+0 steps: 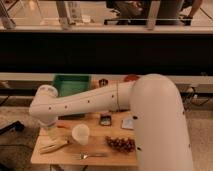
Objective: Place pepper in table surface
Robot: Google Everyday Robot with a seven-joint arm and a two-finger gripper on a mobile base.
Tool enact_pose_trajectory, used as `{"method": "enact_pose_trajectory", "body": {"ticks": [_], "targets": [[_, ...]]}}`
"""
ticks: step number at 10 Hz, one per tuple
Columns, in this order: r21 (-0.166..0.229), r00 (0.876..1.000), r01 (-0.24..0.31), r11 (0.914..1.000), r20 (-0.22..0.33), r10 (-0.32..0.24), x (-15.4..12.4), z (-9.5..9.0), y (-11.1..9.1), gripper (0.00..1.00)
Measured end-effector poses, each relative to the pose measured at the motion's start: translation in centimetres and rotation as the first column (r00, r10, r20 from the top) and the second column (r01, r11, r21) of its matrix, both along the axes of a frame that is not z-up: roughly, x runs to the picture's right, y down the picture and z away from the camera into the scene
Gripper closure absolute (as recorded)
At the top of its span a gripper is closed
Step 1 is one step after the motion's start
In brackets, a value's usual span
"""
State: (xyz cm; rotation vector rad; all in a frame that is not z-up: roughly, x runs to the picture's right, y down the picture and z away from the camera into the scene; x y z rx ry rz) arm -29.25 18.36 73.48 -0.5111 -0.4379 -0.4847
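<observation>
End effector [51, 133] low over table surface [55, 158] left end, pepper [63, 126] just left of cup [80, 133], tray [72, 86] behind.

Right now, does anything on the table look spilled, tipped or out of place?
Nothing stands out. The white cup stands upright, the pepper seems to lie on the table surface beside it, and the gripper hangs close by the pepper.

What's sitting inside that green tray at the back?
The visible part of the green tray shows only bare green floor. The robot's arm covers its front edge, so anything there is hidden. The gripper hangs low beside the white cup, near the pepper.
</observation>
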Motion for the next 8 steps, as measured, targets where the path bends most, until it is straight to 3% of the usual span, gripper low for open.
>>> {"method": "enact_pose_trajectory", "body": {"ticks": [8], "targets": [[-0.047, 1.000, 0.029, 0.9985, -0.002, -0.029, -1.7, 4.8, 1.6, 0.20]]}}
